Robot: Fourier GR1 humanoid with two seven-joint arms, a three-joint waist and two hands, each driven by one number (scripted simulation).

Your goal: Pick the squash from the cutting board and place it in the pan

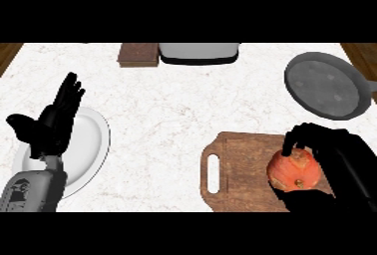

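Down on the cutting board point(243, 149) at the lower right, the squash point(296, 170) is wrapped by the curled fingers of the right hand point(335, 149), so it looks grabbed but not yet lifted. It's probably best raised straight up, then carried to the pan point(327, 85) just beyond the board. Over the white plate point(92, 134) at the left, the left hand point(55, 119) is parked open, fingers up.

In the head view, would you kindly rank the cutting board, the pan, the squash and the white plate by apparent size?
Largest to smallest:
1. cutting board
2. white plate, partly hidden by the left hand, so only roughly comparable to the board
3. pan
4. squash
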